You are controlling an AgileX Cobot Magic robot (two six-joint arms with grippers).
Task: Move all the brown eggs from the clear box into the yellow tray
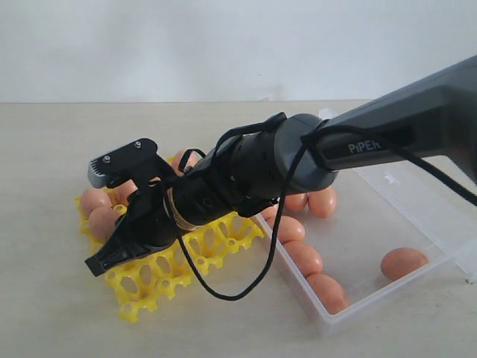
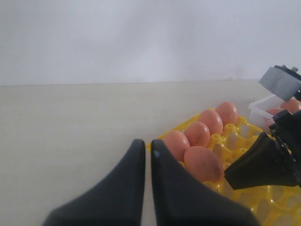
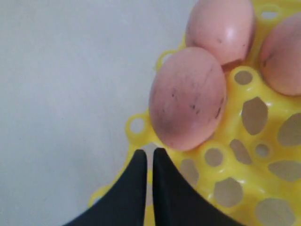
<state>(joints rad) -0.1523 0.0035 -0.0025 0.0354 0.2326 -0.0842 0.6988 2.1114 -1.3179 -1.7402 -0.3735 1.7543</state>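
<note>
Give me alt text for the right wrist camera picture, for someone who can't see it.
The right hand, shut and empty, hangs over the edge of the yellow tray beside a speckled brown egg seated in a cup. Two more eggs sit past it.

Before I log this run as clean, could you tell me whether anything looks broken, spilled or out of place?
Nothing stands out. The brown eggs in the yellow tray sit whole in their cups, those in the clear box lie intact, and nothing is spilled. One egg shows faint dark flecks, not cracks.
</note>
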